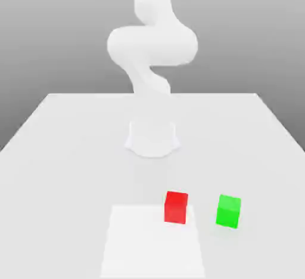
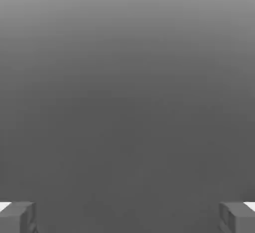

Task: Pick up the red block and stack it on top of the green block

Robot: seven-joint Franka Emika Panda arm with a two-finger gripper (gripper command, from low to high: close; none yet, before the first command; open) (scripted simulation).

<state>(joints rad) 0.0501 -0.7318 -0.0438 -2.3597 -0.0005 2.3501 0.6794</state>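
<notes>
**Jaws spread, reach for red block not yet started**

Red block [image 1: 176,206] sits flat on the worktop [image 1: 71,140], near the front edge, at roughly 5 o'clock from the arm's base [image 1: 152,139]. Green block [image 1: 228,211] is just past it toward the exterior view's right, at about 3 o'clock from the red one. A clear gap lies between them, not touching. Both upright, square to the surface, nothing on top of either. Red block overlaps the corner of a paler square patch [image 1: 152,242] on the worktop.

Gripper [image 2: 127,217]: jaws spread wide, two fingertips [image 2: 17,217] at opposite sides in the hand view with nothing between them. Nothing held. The arm [image 1: 152,45] rises above its base, well apart from both blocks.

Step in hand, as I judge it: approach and grasp the red block. To do it well, come straight down over the red block, centre it between the jaws, and line the fingers up with two opposite flat faces. Best to close across the faces that keep the fingers away from the green block, since the gap is modest. Grip about mid-height so the cube doesn't tip, then lift clear before moving toward 3 o'clock. A nudge to the green block is the risk.

Containers: none visible, only the two loose blocks on the worktop.
</notes>
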